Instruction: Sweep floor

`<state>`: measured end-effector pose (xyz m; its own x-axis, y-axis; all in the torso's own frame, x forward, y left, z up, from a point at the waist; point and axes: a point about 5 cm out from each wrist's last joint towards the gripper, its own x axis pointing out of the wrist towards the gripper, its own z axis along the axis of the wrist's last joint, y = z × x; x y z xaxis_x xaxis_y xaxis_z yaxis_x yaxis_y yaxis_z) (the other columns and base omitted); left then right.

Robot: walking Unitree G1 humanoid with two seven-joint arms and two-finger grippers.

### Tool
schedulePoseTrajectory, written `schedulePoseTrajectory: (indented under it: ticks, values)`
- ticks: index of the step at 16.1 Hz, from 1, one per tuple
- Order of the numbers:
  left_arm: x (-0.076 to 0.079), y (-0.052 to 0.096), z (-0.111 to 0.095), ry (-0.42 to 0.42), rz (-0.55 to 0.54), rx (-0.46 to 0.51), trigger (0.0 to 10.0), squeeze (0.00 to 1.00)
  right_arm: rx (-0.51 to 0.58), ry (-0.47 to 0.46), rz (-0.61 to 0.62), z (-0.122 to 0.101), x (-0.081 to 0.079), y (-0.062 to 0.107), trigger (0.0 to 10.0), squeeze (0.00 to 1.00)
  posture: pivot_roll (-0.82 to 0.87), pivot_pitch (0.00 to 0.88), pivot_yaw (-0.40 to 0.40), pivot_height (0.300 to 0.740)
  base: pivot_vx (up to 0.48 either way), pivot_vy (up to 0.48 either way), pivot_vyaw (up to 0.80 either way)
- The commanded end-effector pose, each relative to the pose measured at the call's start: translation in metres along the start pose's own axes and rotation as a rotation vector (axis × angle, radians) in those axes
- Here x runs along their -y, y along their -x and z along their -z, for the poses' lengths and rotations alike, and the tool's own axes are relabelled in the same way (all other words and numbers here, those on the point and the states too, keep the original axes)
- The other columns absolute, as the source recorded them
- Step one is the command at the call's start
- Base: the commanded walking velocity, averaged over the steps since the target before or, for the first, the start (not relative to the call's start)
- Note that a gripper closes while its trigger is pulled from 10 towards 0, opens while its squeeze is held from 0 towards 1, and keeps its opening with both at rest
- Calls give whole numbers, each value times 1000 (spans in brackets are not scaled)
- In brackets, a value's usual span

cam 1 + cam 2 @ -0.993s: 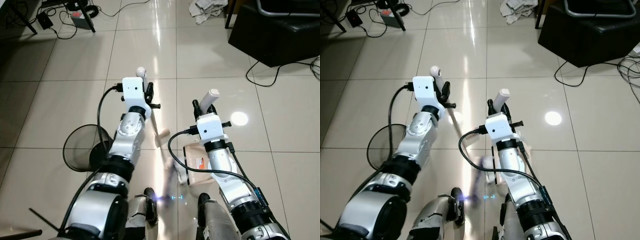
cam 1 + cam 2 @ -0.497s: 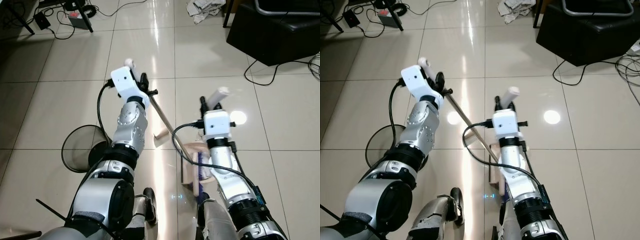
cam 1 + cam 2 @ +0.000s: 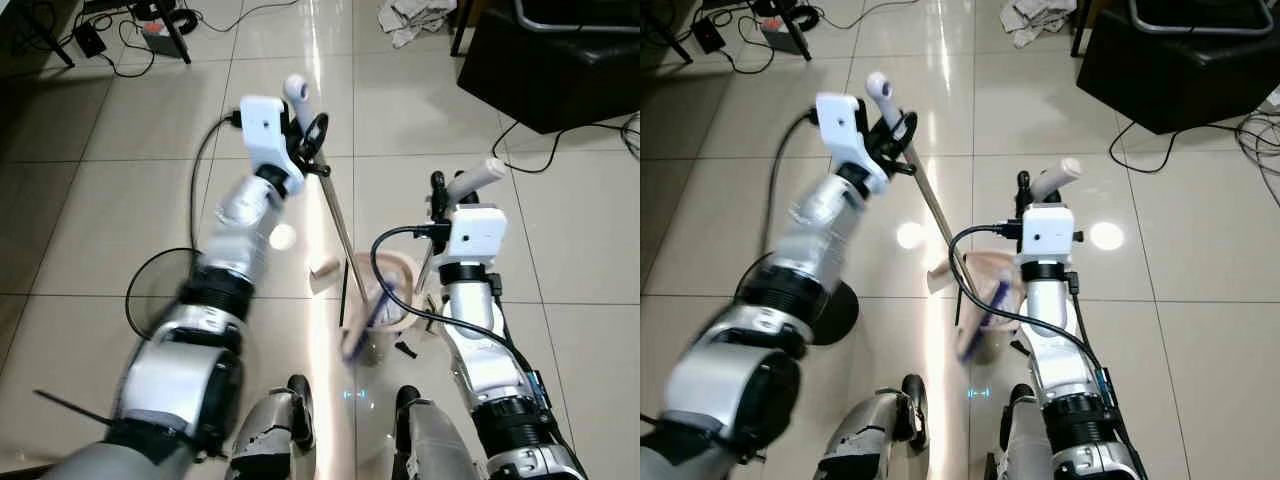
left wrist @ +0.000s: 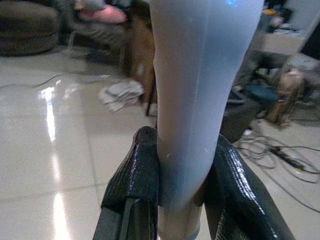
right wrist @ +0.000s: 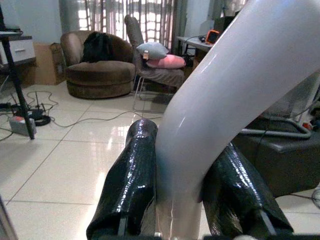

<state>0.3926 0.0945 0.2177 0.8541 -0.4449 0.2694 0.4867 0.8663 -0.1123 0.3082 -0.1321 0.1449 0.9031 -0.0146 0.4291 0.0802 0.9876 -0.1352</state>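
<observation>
My left gripper [image 3: 306,128] is raised out in front, shut on the white grip [image 4: 197,95] of a broom. Its metal rod [image 3: 338,225] slants down to blurred blue bristles [image 3: 366,318] at the mouth of a beige dustpan [image 3: 398,268] on the tiles. My right gripper [image 3: 453,190] is shut on the dustpan's white handle [image 3: 479,174], just right of the pan. In the right wrist view, black fingers [image 5: 127,185] clamp that handle [image 5: 220,100]. A small beige scrap [image 3: 323,268] lies left of the pan, and a black bit [image 3: 405,348] lies in front of it.
A black round bin [image 3: 150,292] stands on the floor at the left under my left arm. A black seat [image 3: 560,55] with cables [image 3: 520,150] is at the back right. Crumpled cloth [image 3: 412,16] lies at the back. More cables and a stand leg [image 3: 150,30] are at the back left.
My left arm has stretched forward and up, swinging the broom rod steeper and bringing the bristles to the dustpan. My right gripper has shifted right and forward with the handle.
</observation>
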Motion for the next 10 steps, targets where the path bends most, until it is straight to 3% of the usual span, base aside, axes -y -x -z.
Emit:
schedulePoseTrajectory:
  ticks: [1,5,6,9,10]
  values:
    - [-2,-3,-21,-5,60,53,10000,0,8,-13,12,-3,4,2,10000,0,51,238,132,740,0,0,0]
    - [-12,-2,-59,-39,161,110,10000,0,3,0,28,-2,12,0,10000,0,53,219,132,740,0,0,0]
    - [-20,0,-74,-60,165,134,10000,0,5,5,29,-2,14,0,10000,0,52,205,130,740,0,0,0]
    - [-37,4,-95,-101,133,161,10000,0,9,9,36,-3,17,0,10000,0,52,190,129,740,0,0,0]
    - [-46,7,-104,-157,102,174,10000,0,15,10,42,-4,19,-1,10000,0,52,180,129,740,0,0,0]
